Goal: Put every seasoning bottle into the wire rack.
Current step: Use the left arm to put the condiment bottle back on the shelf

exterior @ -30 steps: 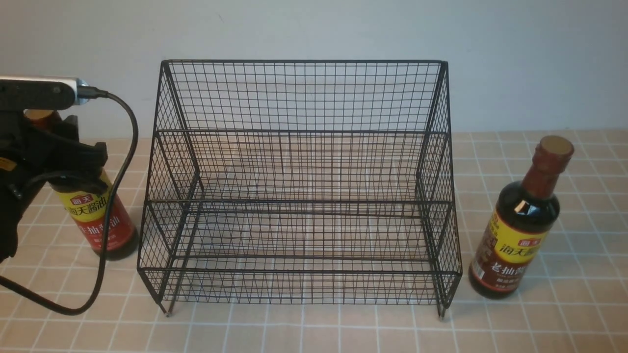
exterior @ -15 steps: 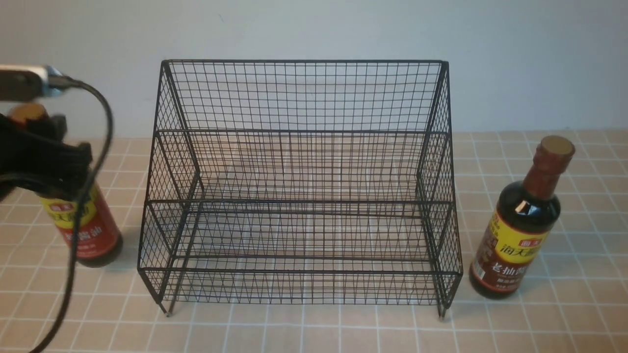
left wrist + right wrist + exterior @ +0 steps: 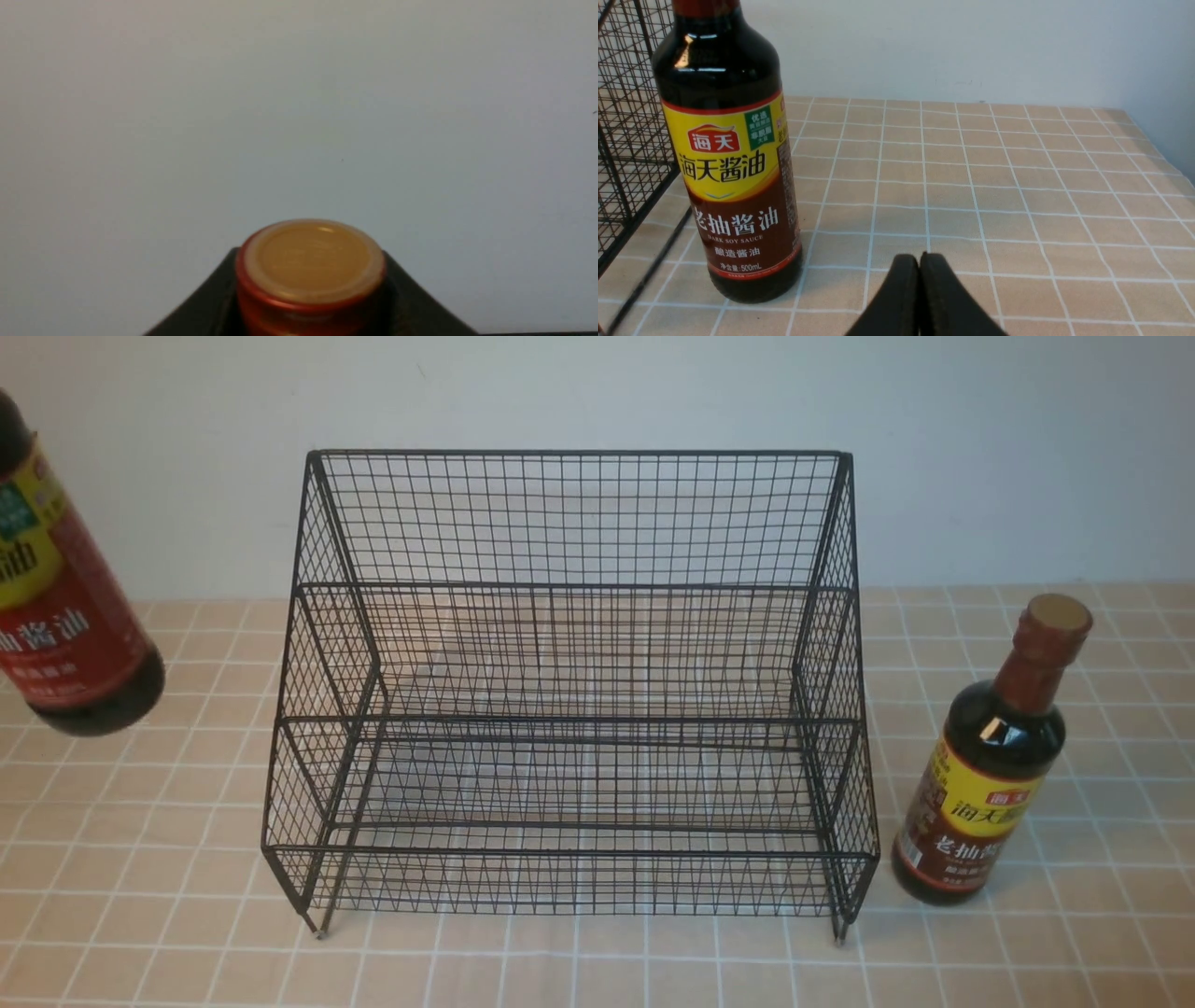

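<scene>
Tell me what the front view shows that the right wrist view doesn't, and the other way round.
Front view only: the whole wire rack, no bottle in it yet, and the red-label bottle up in the air at the robot's left, tilted. Right wrist view only: the right gripper, jaws shut on nothing, low over the tablecloth, and the English words Dark Soy Sauce on the label. Both: the brown-label bottle standing upright on the tablecloth beside the rack's right side, plus part of the rack's mesh.
</scene>
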You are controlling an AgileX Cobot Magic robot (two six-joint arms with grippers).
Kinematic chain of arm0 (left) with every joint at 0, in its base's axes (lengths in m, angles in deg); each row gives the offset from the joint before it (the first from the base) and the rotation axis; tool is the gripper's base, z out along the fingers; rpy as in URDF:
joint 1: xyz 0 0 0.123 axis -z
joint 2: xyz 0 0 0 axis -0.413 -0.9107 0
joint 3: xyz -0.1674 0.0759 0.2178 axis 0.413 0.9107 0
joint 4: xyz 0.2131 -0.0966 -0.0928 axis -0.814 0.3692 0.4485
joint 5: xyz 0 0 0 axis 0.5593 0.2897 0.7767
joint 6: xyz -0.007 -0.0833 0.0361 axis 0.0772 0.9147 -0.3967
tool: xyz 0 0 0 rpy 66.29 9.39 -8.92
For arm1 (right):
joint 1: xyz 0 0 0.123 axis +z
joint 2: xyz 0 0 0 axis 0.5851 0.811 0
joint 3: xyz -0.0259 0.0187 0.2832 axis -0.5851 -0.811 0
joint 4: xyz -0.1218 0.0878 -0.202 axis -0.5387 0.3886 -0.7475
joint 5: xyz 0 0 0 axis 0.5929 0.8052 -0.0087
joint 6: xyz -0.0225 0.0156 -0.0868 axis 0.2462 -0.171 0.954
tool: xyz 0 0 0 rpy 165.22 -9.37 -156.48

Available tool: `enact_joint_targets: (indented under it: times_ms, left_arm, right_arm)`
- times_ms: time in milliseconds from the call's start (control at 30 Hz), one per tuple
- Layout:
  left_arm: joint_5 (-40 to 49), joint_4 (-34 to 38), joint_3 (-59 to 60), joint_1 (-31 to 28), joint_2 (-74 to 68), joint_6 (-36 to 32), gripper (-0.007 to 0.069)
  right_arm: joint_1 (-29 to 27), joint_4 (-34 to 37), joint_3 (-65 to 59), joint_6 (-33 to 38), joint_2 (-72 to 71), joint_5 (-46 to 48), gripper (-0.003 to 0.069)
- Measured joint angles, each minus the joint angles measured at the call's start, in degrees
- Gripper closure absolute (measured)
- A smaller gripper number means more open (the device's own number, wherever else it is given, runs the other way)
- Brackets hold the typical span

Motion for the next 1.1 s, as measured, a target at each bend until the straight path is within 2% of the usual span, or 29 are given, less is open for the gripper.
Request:
enact_joint_targets:
  times_ms: [133,233,300,500,1000,1100]
  left_arm:
    - [2.47,-0.57,-0.27,3.37,-0.33,2.15,0.0353]
    - [3.24,-0.64,-0.27,9.75,-2.59,2.65,0.0353]
    - [2.45,-0.64,-0.27,13.66,-4.37,2.85,0.0353]
    - [-1.69,-0.54,-0.27,20.57,-9.06,2.86,0.0354]
    - [-6.59,-0.22,-0.9,22.33,-14.24,2.13,0.0354]
    - [-9.89,-0.22,-0.57,22.33,-14.89,-1.26,0.0354]
  right_arm:
    - [0.0,0.0,0.0,0.0,0.0,0.0,0.0673]
    - [0.0,0.0,0.0,0.0,0.0,0.0,0.0673]
    - [0.0,0.0,0.0,0.0,0.0,0.0,0.0673]
    - [0.0,0.0,0.0,0.0,0.0,0.0,0.0673]
    - [0.0,0.0,0.0,0.0,0.0,0.0,0.0673]
    - [0.0,0.0,0.0,0.0,0.0,0.0,0.0673]
